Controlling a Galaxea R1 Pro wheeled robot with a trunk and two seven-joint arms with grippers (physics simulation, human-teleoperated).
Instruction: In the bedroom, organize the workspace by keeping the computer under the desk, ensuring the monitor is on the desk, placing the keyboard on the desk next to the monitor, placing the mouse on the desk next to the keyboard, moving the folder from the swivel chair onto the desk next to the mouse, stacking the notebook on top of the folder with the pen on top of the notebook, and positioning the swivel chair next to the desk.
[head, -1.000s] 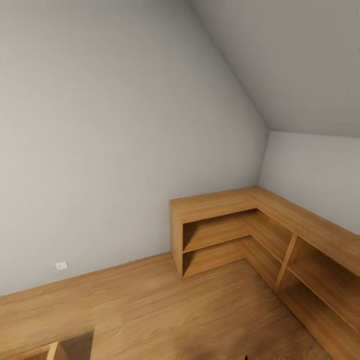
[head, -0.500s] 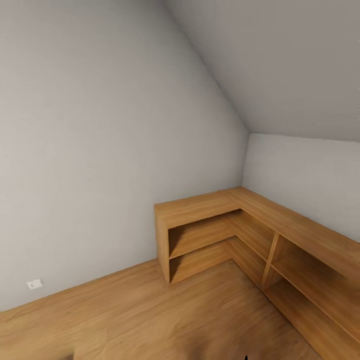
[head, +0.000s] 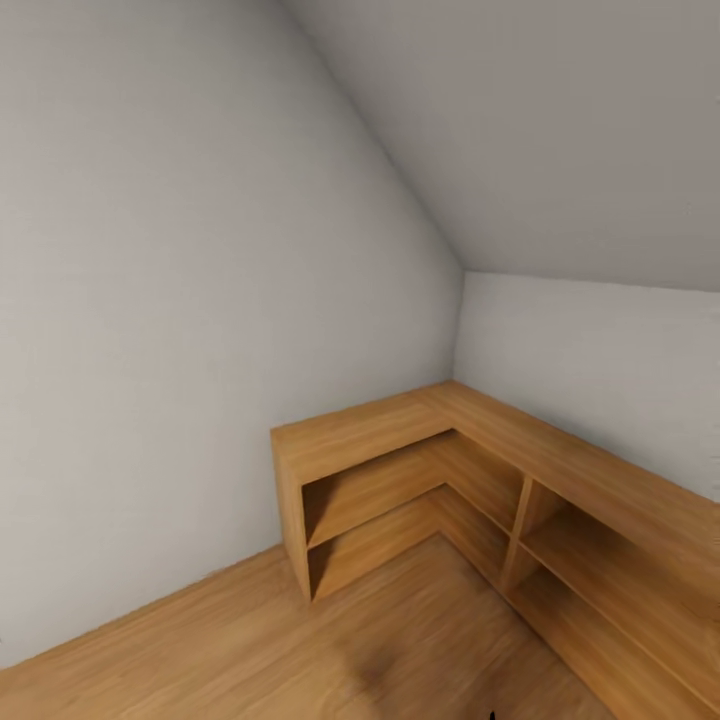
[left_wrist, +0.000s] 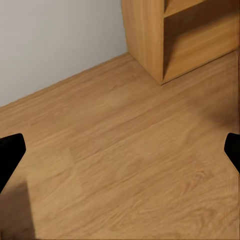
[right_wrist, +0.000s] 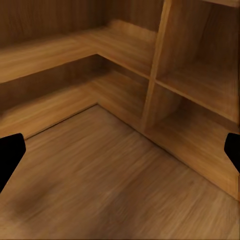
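An L-shaped wooden shelf unit (head: 480, 480) sat in the corner under the sloping ceiling (head: 560, 130), on a wooden floor (head: 300, 650). The left gripper (left_wrist: 120, 152) hung wide apart over bare floor; the right gripper (right_wrist: 120, 152), equally wide, faced the shelves, holding nothing. No desk things were on show here.

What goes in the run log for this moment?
phase: in transit | view: wooden corner shelf, wood floor, grey wall | left tool: open | right tool: open
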